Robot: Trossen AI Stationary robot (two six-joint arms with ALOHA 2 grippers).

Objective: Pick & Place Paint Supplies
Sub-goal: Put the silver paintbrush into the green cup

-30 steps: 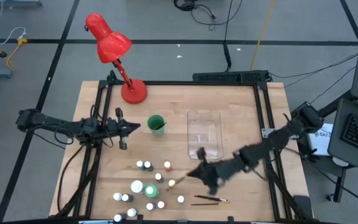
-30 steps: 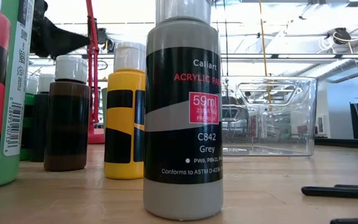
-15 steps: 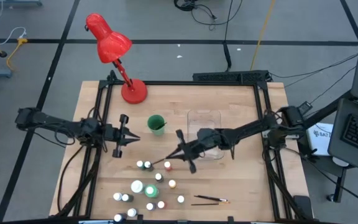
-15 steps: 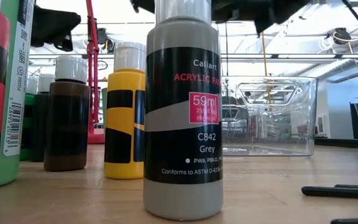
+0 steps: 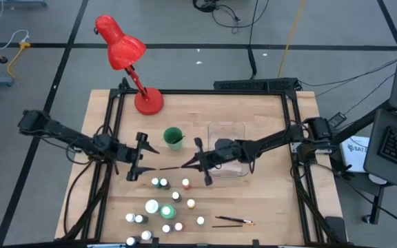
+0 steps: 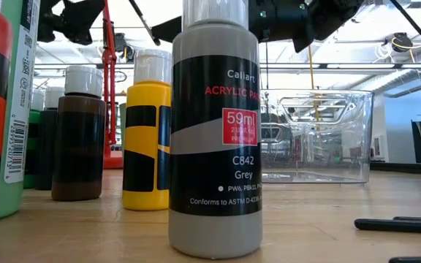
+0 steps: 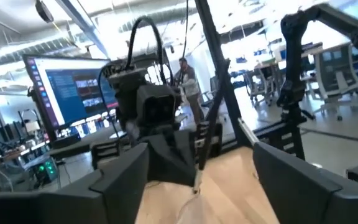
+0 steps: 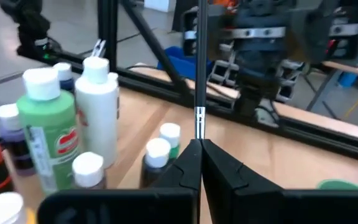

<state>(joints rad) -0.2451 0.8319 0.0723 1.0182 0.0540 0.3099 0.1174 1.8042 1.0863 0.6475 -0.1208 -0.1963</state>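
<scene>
bare table beside crowded paint bottles.

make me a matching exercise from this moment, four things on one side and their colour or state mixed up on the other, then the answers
Things:
1. left gripper
2. right gripper
3. cup
4. desk lamp

Colour or state:
A. red, standing at the table's far left corner
B. open, fingers spread, holding nothing
C. green, with a brush standing in it
D. shut on a thin brush pointing at the other gripper

Pairs: 1-B, 2-D, 3-C, 4-A
</scene>
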